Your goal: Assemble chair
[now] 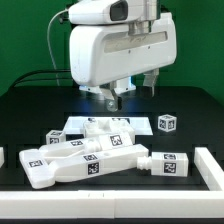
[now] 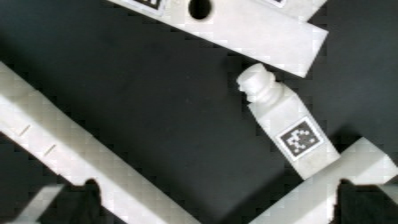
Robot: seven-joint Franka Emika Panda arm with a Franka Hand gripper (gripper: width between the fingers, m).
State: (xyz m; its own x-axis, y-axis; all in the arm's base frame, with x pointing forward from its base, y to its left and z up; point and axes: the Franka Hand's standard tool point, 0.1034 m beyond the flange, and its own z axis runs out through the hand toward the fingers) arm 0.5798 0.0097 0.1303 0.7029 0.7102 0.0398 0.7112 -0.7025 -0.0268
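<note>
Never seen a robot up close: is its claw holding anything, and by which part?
Nothing is held: the claw hangs open and empty above the loose chair parts.

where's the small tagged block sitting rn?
The small block stands alone on the black table at the exterior view's right, just right of the marker board and behind the pile of chair parts.

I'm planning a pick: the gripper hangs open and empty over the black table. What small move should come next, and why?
Probably nudge the open gripper sideways until the short white plastic bar with the square black-and-white tag lies midway between its jaws, then lower. In the wrist view that bar sits nearer one jaw than the other, and nothing is held yet.
</note>
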